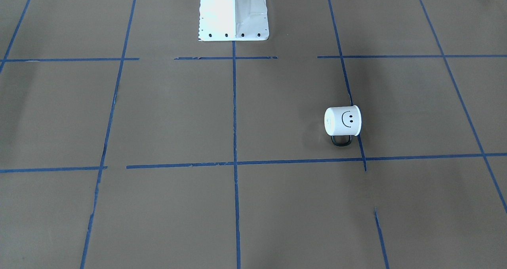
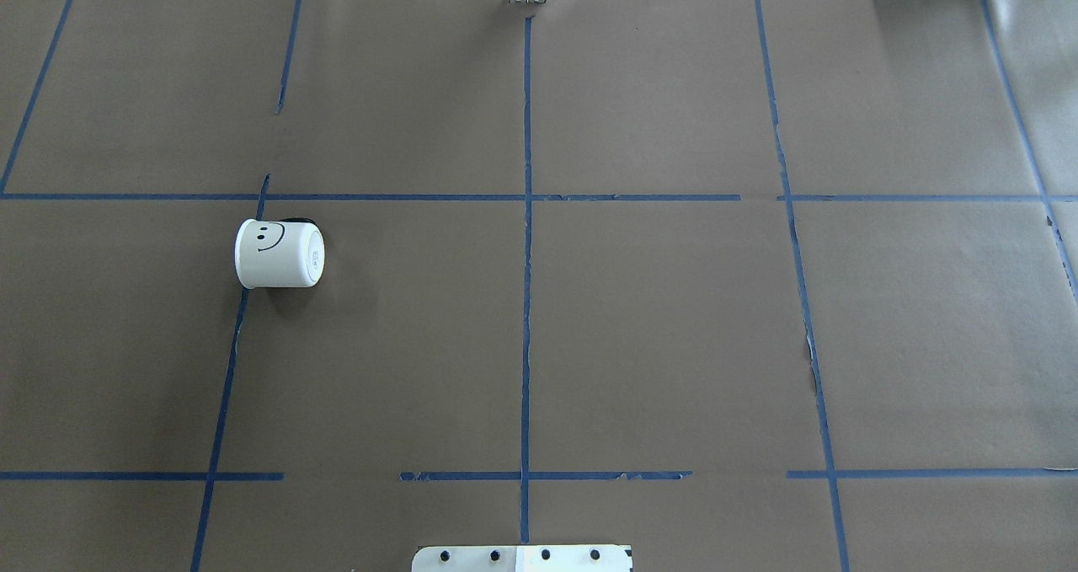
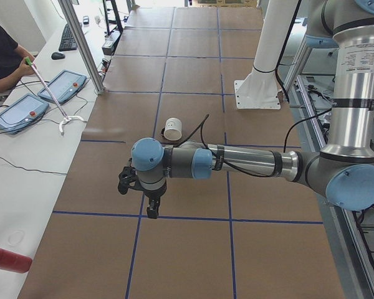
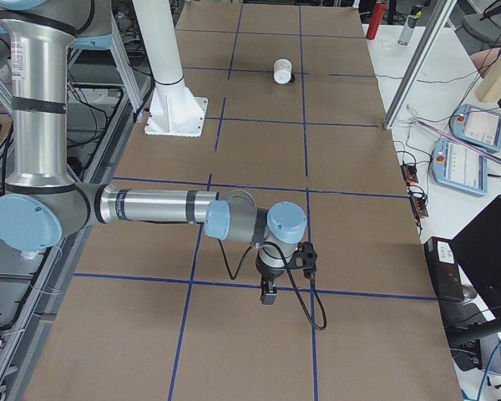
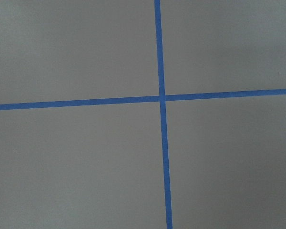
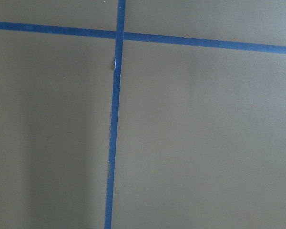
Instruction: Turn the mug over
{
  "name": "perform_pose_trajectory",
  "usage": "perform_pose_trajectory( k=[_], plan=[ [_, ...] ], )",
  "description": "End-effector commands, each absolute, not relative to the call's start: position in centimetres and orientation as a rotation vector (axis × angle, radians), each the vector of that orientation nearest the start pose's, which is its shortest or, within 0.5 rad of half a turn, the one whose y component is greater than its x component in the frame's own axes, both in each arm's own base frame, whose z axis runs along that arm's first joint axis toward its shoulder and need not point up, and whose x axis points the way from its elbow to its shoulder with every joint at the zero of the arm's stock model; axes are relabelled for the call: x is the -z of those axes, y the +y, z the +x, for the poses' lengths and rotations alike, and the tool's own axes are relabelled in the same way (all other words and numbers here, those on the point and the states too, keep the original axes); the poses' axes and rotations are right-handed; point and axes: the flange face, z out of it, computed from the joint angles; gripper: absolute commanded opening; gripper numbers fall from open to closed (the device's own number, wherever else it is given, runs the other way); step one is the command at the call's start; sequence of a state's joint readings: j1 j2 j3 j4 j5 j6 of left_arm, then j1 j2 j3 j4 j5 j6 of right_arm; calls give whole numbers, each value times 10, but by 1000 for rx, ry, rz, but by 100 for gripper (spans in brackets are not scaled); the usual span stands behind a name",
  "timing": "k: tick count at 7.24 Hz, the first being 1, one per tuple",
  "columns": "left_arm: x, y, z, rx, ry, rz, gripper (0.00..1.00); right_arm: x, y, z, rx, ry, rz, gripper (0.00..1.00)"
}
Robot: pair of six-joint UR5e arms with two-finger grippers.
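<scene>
The white mug (image 1: 343,121) lies on its side on the brown paper, across a blue tape line. Its smiley face is turned up and its black handle (image 1: 341,140) lies flat on the table. It also shows in the overhead view (image 2: 279,253), with its base toward that view's right, and small in both side views (image 3: 172,129) (image 4: 283,69). My left gripper (image 3: 151,213) hangs over a tape crossing, well short of the mug. My right gripper (image 4: 267,296) hangs far from the mug. Both show only in the side views, so I cannot tell whether they are open or shut. Both wrist views show only paper and tape.
The white robot base (image 1: 233,13) stands at the table's middle edge. A person (image 3: 3,56) sits at a side bench with tablets (image 3: 62,86) and a stick. A red cylinder (image 3: 6,260) lies on that bench.
</scene>
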State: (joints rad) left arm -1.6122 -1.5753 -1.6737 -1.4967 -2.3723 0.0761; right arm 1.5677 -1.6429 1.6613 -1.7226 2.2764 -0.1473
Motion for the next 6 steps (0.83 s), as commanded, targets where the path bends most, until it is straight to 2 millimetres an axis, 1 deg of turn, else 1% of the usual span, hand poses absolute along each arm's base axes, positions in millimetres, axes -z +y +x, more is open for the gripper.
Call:
perform_pose_trajectory(
  k=[1, 2, 3, 5, 6],
  plan=[
    [-607, -488, -81, -50, 799, 83, 100, -668, -450, 67, 97, -712, -77, 100],
    [-598, -493, -81, -57, 797, 95, 100, -668, -450, 67, 97, -712, -77, 100],
    [-599, -492, -81, -58, 799, 97, 100, -668, -450, 67, 97, -712, -77, 100],
    [-593, -490, -80, -78, 799, 121, 100, -668, -450, 67, 96, -712, -78, 100],
    [-584, -499, -60, -147, 806, 184, 100, -668, -450, 67, 97, -712, -77, 100]
  ],
)
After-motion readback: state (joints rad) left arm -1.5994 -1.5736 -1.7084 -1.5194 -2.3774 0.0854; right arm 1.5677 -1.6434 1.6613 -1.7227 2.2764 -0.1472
